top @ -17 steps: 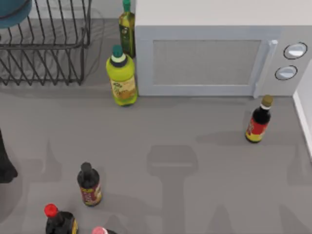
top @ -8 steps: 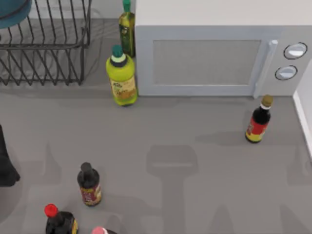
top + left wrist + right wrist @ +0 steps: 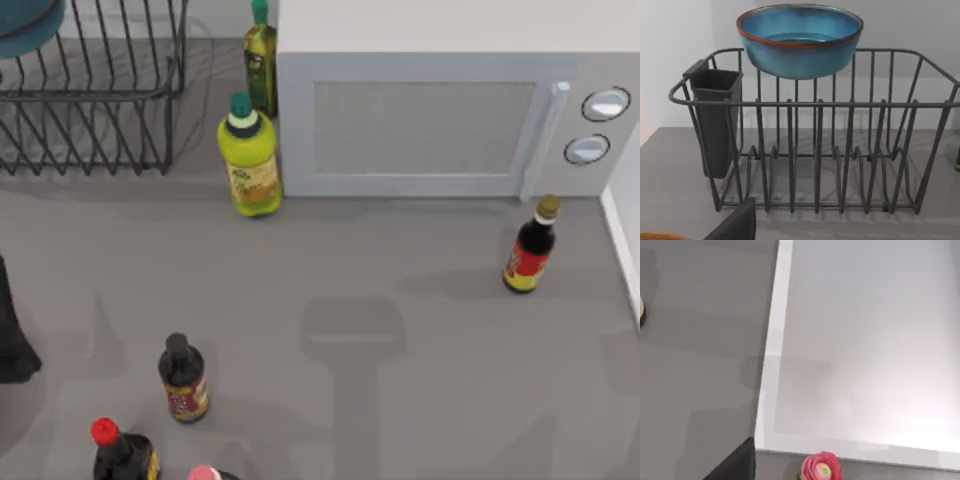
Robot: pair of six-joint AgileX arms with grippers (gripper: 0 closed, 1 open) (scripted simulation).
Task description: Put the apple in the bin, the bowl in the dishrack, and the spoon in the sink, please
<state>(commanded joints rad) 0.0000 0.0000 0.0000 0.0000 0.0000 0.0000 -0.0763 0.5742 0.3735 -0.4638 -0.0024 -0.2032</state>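
Even, diffuse overhead illumination; no view is dark. On the table (image 3: pixel 400 250), soft-edged shadows of the arms form broad grey bands, and the soy bottle (image 3: pixel 528 250) casts a faint shadow toward the left. The dishrack (image 3: pixel 815 150) throws thin bar shadows on the surface beneath it. The bowl (image 3: pixel 800 40) shows a mild sheen. A pale glare spreads across the white surface (image 3: pixel 865 340).

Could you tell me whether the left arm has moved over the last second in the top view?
Yes, slightly. The left arm at the table's left edge has come a little farther into view; the dishrack has stayed put.
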